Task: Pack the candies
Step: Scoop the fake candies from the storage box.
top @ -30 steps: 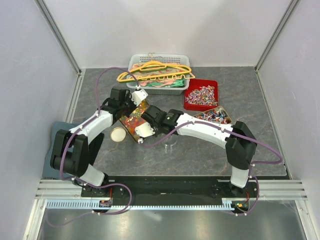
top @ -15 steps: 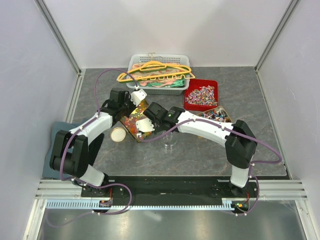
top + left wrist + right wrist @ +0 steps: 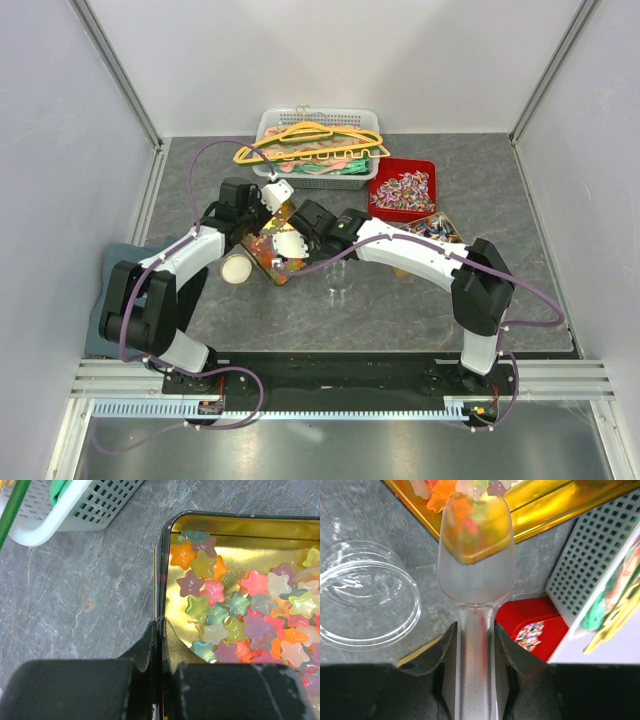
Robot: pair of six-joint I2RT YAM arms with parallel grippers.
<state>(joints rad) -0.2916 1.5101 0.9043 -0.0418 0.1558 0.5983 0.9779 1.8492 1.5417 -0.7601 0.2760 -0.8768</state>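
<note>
grey stone-look table point(image 3: 520, 180) w/ mesh basket point(image 3: 315, 181), red tray point(image 3: 400, 163), gold tin point(image 3: 235, 547), clear jar point(image 3: 365, 595).

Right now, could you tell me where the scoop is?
The right gripper holds the scoop left of centre in the top view, bowl at the edge of the gold tray.

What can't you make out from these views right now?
- Left wrist: tin cut off at right edge, near end behind left end effector.
- Right wrist: jar cut off at left edge; frosted scoop blurs gummies at its tip.
- Top view: wrapped candies too small to count.
</note>
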